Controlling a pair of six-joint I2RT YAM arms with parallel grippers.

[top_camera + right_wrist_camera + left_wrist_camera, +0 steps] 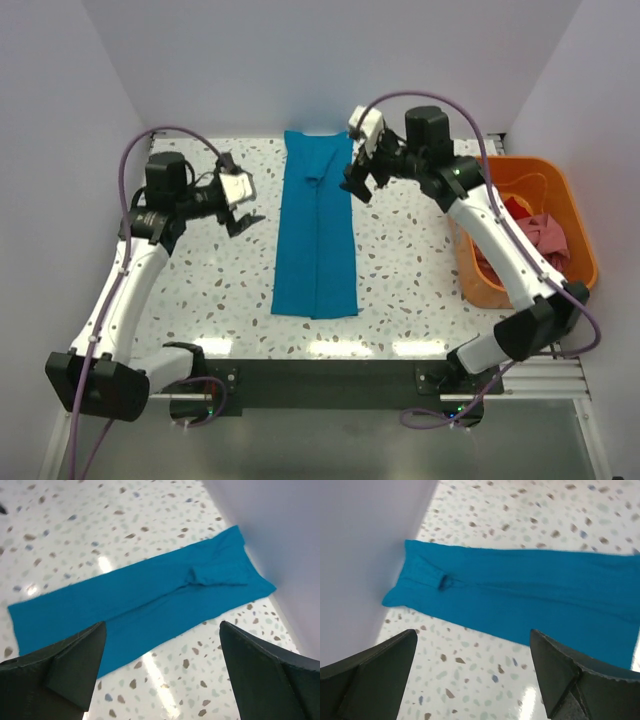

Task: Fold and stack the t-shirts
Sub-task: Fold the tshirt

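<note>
Top external view: the teal t-shirt (316, 230) lies at the middle of the table (420, 270) as a long narrow strip, its far end against the back wall. The left gripper (238, 195) and right gripper (358, 178) hang on either side of it, both released and empty. The likely next step is the crosswise fold. You should pinch both corners of one end, lift evenly, and lay them square on the opposite end. The cloth looks flat, with a small bunched ridge near the far end. More t-shirts (540, 232), pink and red, sit in the orange tub (586, 250).
</note>
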